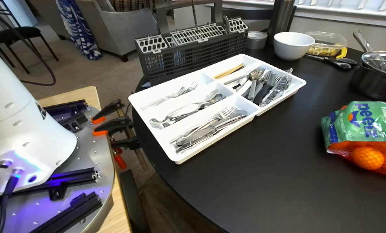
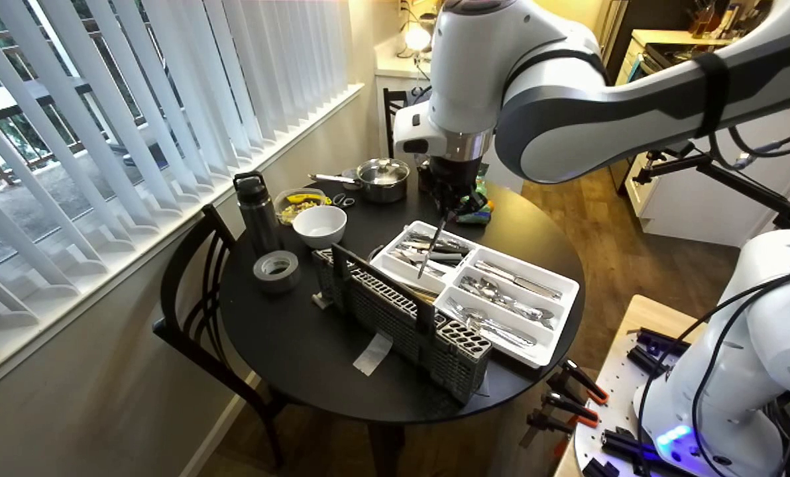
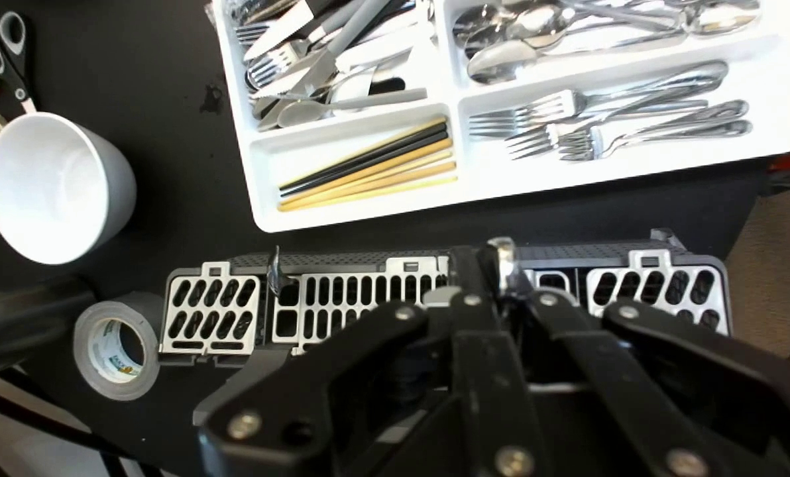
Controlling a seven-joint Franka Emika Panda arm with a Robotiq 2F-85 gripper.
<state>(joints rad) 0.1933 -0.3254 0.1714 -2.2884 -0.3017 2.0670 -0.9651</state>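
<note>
My gripper (image 2: pixel 449 199) is shut on a thin metal utensil (image 2: pixel 431 248), which hangs tilted downward. In the wrist view the gripper (image 3: pixel 491 285) has the utensil's shiny end (image 3: pixel 505 258) between its fingers. In an exterior view only the utensil (image 1: pixel 194 13) shows; the gripper is out of frame. The grey dishwasher cutlery basket (image 1: pixel 193 53) with light slotted lids lies beneath in the wrist view. A small utensil (image 3: pixel 276 271) sticks up from it. Beside it is a white cutlery tray (image 1: pixel 176 158) with forks (image 3: pixel 534 126), spoons (image 3: pixel 507 59), knives (image 1: pixel 206 132), mixed cutlery (image 1: pixel 257 84) and chopsticks (image 3: pixel 368 165).
On the round black table (image 1: pixel 277 181) stand a white bowl (image 2: pixel 320 226), a tape roll (image 2: pixel 276 271), a bottle (image 2: pixel 257 212), a food container (image 1: pixel 325 43), scissors (image 1: pixel 337 61), a pot (image 2: pixel 383 185) and a mandarin bag (image 1: pixel 364 129). A chair (image 2: pixel 216 318) stands by the window.
</note>
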